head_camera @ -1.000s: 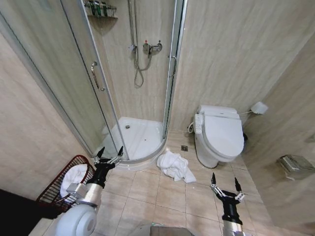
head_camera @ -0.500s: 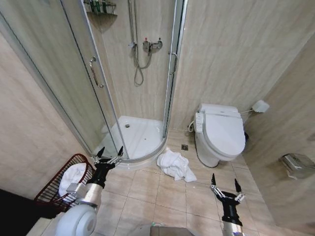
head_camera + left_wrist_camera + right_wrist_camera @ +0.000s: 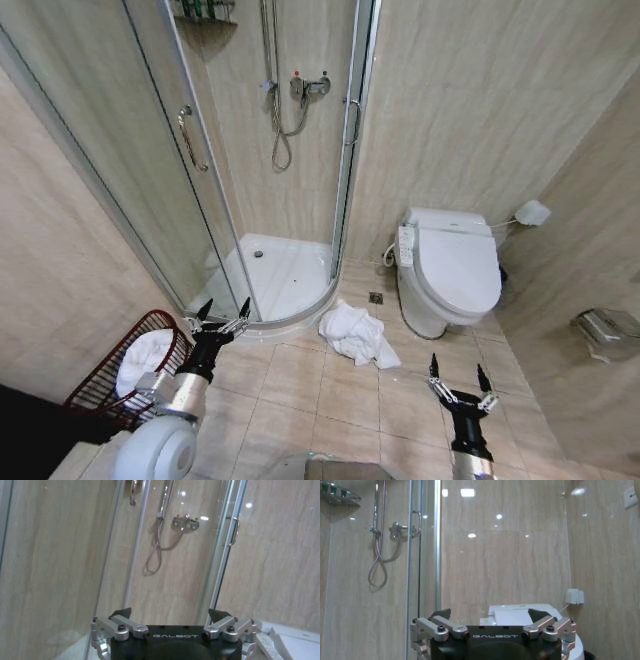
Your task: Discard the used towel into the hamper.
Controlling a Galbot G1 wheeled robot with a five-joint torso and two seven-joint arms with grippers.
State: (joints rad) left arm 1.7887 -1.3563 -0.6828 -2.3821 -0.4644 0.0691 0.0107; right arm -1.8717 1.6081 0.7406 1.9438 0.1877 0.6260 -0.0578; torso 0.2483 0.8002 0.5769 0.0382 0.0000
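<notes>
Leftmost, the hamper (image 3: pixel 125 370) stands on the floor by the wall, with some white cloth already lying in it. Just beside its rim the left pincer (image 3: pixel 222 318) hovers with fingers apart and nothing between them; in the left wrist view the left pincer (image 3: pixel 170 615) points toward the shower stall (image 3: pixel 270 180). Further right, the used towel (image 3: pixel 355 335) lies crumpled on the floor tiles between the shower base and the toilet (image 3: pixel 450 265), its heap running roughly from the shower's edge down toward the robot. Rightmost, the right pincer (image 3: pixel 455 378) is held low, also spread wide and empty. The towel lies ahead of both pincers and between them, apparently somewhat nearer the right one, while the hamper sits on the left arm's side.
</notes>
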